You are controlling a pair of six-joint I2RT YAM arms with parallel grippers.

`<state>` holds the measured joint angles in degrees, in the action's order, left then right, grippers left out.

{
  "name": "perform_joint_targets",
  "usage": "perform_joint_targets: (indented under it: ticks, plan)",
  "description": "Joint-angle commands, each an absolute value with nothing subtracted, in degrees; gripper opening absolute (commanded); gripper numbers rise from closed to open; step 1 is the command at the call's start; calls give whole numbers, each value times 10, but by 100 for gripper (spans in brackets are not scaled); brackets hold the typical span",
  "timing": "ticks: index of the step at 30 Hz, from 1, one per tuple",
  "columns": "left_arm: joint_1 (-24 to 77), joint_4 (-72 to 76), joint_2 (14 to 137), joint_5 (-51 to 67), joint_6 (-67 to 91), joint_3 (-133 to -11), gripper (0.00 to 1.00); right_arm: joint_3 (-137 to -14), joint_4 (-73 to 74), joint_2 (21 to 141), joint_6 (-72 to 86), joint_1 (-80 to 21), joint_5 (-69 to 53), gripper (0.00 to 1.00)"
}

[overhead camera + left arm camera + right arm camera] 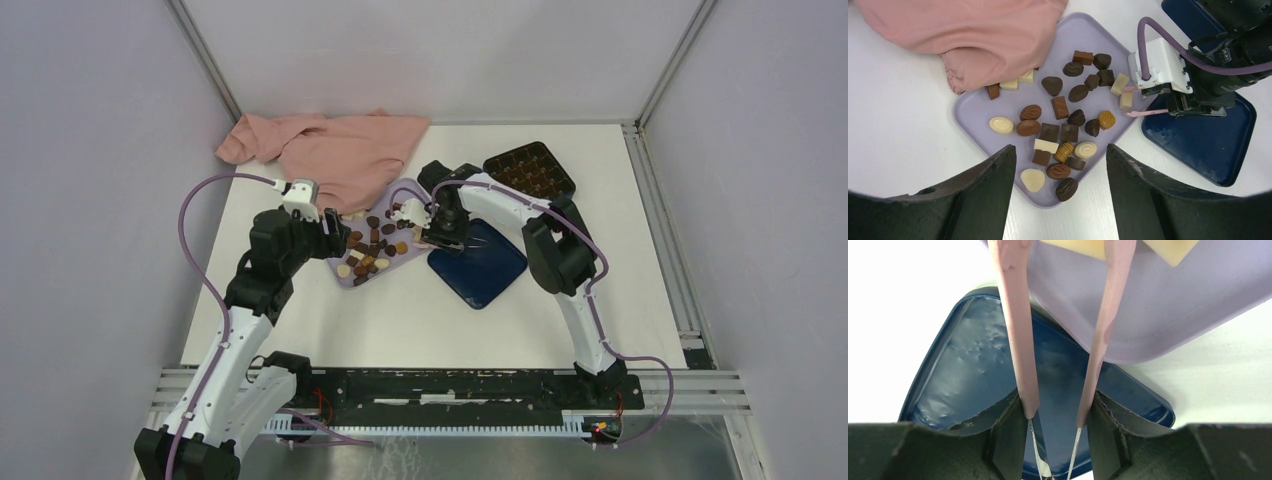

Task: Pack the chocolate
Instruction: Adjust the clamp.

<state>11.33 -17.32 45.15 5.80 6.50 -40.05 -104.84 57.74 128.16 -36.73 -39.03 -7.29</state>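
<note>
Chocolate [1060,107] maybe under cloth [973,35], tweezers [1020,340] cut off

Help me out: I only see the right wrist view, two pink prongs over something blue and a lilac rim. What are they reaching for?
Observer: In the left wrist view, the pink tweezers have one cream-white chocolate between their tips, at the lilac tray's edge.
Operator: Is that the only sweet there?
Observer: No. Many chocolates, dark, brown and cream, lie loose across that tray.
Operator: Where would they go?
Observer: Probably into the grid box, which the top view shows at the table's far side.
</note>
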Motion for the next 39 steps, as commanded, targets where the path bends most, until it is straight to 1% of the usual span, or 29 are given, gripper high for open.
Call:
perform_joint_targets:
  ticks: [1,16,19,23,27,29,31,33,34,35,37,39]
  plan:
    - [110,-151,446,71,56,-404,72,-1078,577,1286,-358,-400,-73,49]
    - [110,-150,446,78,55,-404,72,-1071,568,1286,-349,-402,-31,49]
    - [111,-148,443,89,59,-403,72,-1079,574,1269,-345,-398,-53,49]
    - [111,-125,424,152,85,-397,72,-1083,584,1222,-346,-384,-103,49]
    - [112,-52,406,250,211,-384,74,-1057,583,1143,-346,-365,-184,48]
    - [112,40,392,288,323,-353,77,-1033,575,1099,-345,-355,-235,48]
    - [112,150,371,296,452,-306,82,-1001,562,1052,-343,-344,-288,48]
    - [113,242,346,271,564,-259,88,-969,545,1013,-338,-333,-334,48]
    - [114,265,335,245,607,-244,90,-946,527,994,-329,-328,-361,47]
    - [120,271,323,219,638,-236,94,-929,514,974,-321,-325,-381,47]
    - [135,261,314,170,668,-239,94,-898,481,945,-301,-323,-408,47]
    - [164,212,323,113,680,-263,95,-879,454,924,-278,-321,-422,48]
